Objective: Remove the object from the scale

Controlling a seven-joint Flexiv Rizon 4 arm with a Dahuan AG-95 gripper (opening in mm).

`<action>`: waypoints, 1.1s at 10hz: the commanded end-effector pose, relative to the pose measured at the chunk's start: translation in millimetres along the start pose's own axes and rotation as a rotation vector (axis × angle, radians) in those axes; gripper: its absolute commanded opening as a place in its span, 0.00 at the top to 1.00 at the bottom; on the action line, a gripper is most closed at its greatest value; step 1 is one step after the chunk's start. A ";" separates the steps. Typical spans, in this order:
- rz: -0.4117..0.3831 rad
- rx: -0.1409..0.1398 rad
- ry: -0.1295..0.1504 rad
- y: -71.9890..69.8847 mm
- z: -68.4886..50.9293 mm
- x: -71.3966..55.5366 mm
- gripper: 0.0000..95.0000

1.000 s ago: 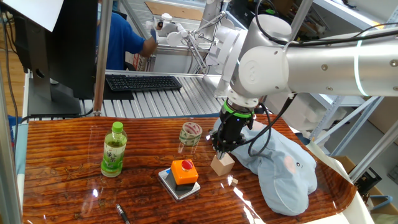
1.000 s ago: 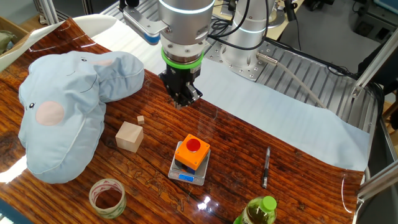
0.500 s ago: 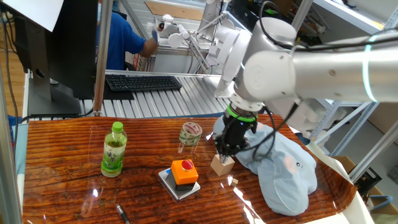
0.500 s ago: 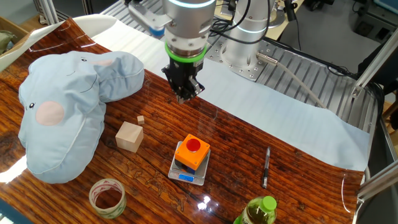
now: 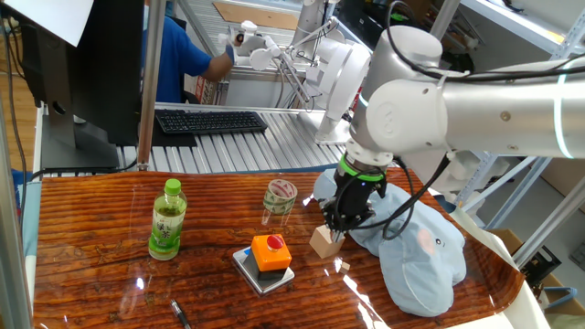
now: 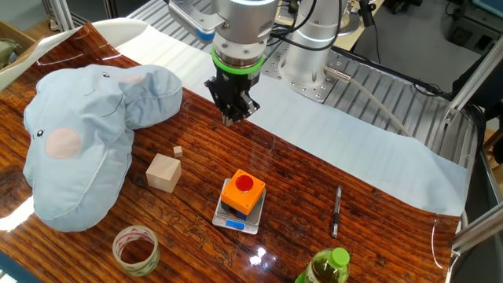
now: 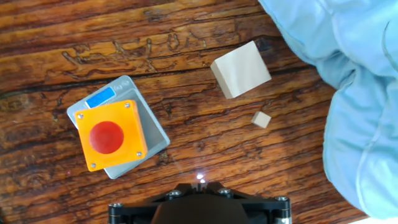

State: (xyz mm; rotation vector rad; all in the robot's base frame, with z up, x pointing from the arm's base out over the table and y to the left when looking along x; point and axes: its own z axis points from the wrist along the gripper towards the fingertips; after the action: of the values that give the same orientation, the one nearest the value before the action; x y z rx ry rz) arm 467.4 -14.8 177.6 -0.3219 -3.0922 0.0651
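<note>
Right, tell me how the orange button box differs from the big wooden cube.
The orange button box is bright orange with a round red button on top; the wooden cube is plain tan with bare faces. The box sits on the scale, while the cube rests directly on the table. The box looks somewhat larger than the cube. Both are blocky, upright and untouched, with the gripper apart from them.

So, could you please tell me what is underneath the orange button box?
The orange button box sits on the thin silver scale, whose blue display and edges stick out beside it. The platform's middle is covered by the box, so nothing can be said of it.
</note>
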 end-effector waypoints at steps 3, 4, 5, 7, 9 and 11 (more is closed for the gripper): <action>-0.021 -0.043 0.014 0.5 0.9 -0.9 1.00; -0.027 -0.043 0.013 0.4 0.7 -0.9 1.00; -0.030 -0.044 0.013 0.3 0.5 -0.8 1.00; -0.004 -0.063 0.003 1.3 0.2 -0.4 1.00; -0.003 -0.080 -0.001 2.4 1.0 -0.3 1.00; 0.024 -0.092 0.000 12.1 3.7 -1.7 1.00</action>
State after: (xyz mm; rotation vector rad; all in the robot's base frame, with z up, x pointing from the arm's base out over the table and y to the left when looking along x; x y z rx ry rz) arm 470.7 -3.6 173.5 -0.3499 -3.1034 -0.0830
